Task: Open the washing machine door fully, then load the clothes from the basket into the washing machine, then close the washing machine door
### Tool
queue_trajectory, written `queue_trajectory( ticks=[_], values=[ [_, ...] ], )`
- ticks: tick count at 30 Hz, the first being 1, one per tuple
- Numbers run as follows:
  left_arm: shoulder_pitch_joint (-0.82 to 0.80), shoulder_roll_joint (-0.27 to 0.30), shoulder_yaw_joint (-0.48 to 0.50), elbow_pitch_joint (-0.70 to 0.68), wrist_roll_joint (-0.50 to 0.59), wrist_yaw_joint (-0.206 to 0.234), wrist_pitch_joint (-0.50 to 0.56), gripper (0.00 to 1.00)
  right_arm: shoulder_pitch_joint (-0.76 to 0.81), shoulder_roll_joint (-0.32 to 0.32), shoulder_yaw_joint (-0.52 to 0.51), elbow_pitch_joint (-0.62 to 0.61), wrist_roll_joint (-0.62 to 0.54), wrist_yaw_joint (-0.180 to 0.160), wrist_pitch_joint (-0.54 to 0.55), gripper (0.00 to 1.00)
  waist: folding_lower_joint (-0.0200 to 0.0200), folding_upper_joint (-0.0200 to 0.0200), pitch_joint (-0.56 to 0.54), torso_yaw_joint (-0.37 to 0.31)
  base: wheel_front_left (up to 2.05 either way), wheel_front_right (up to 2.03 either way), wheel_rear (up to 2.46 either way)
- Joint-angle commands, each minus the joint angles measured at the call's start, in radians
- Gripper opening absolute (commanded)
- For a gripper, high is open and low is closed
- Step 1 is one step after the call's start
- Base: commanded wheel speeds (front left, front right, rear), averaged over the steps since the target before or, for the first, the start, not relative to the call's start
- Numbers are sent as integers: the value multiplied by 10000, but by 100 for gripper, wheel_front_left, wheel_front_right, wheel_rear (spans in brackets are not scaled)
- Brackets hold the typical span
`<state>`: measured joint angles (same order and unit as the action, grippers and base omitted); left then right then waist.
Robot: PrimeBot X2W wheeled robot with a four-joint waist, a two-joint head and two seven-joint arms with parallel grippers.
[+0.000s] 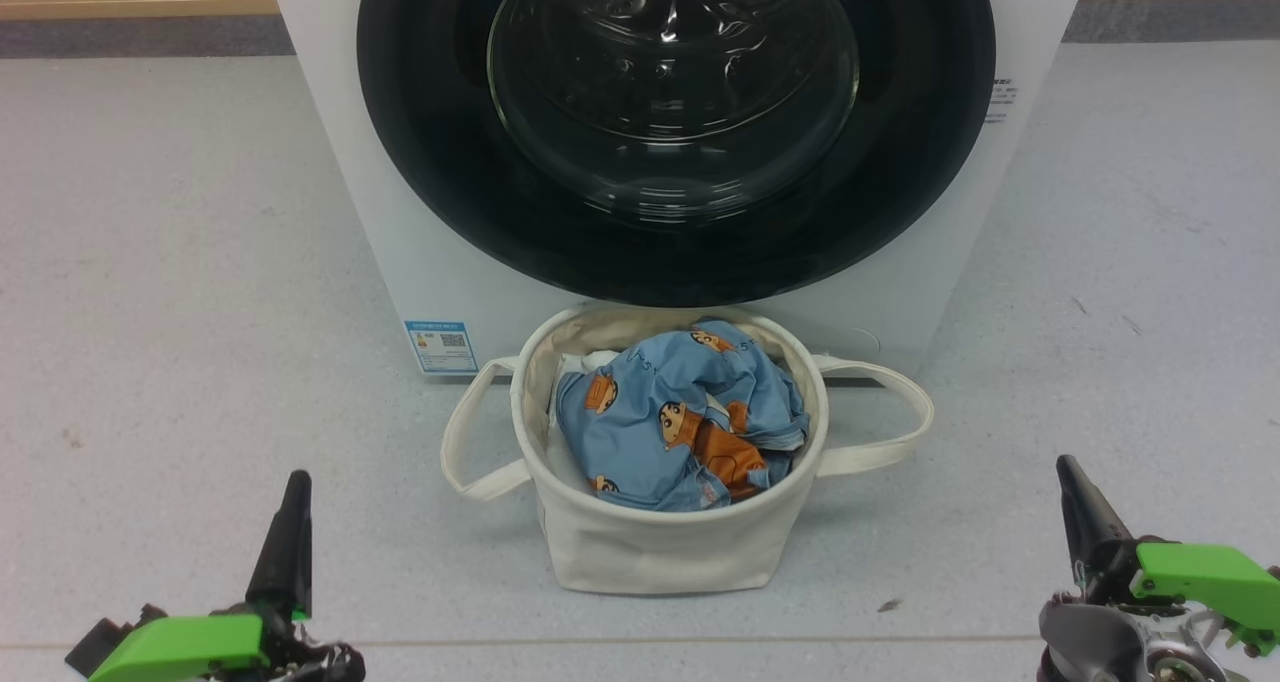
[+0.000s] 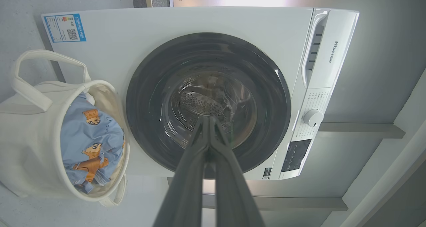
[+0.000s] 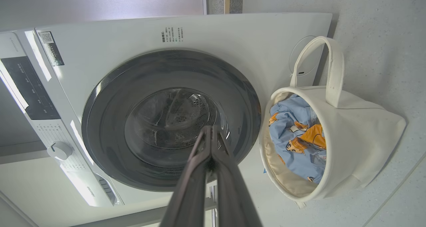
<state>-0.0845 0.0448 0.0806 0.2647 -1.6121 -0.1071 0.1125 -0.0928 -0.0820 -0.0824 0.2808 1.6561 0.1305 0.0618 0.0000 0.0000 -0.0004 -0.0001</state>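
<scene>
Head view has the washing machine door (image 1: 676,122) closed flush on the washing machine (image 1: 420,302), the basket (image 1: 660,552) parked on the floor (image 1: 150,312) just in front, clothes (image 1: 670,422) heaped inside, handy for loading. My left gripper (image 1: 298,479) and right gripper (image 1: 1067,464) hang either side, fingers pinched together, empty. Open floor flanks the basket; the door's swing probably clears it, though I can't spot the hinge side

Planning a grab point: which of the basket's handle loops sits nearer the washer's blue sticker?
The left handle, just below the blue sticker; the right handle juts from the opposite side of the basket.
</scene>
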Motion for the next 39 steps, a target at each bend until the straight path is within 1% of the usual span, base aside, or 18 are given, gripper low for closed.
queue_trajectory(
  ticks=[1,16,17,19,20,21,27,31,39],
  values=[
    [-292,58,347,-282,46,-106,12,0,-216,-48,170,-307,-60,2,126,0,0,0,0,0,0,0,0],
    [-292,57,347,-282,47,-106,13,0,-217,-40,159,-307,-68,2,134,0,0,0,0,0,0,0,0],
    [-2,-2,2,7,-1,4,-3,100,-3,35,-5,9,0,0,0,100,0,0,0,0,0,0,0],
    [63,-19,-19,288,-3,18,-4,100,26,88,15,307,0,2,-13,100,0,0,0,0,0,0,0],
    [129,-34,-20,418,-4,23,-3,0,75,112,35,442,-1,2,-16,0,0,0,1,1,0,0,0],
    [157,-40,-14,489,-8,28,-9,100,92,126,45,512,-2,2,-22,100,0,0,4,2,0,0,0],
    [9,-26,48,549,-39,40,-50,100,-87,133,62,606,13,2,-119,100,14,0,-4,31,0,0,0],
    [-117,-8,92,612,-65,38,-60,100,-247,138,88,693,-18,2,-228,100,3,0,4,55,0,0,0],
    [-364,75,170,705,-28,21,-142,100,-508,137,147,671,-21,2,-324,100,1,0,21,94,0,0,0]
  ],
)
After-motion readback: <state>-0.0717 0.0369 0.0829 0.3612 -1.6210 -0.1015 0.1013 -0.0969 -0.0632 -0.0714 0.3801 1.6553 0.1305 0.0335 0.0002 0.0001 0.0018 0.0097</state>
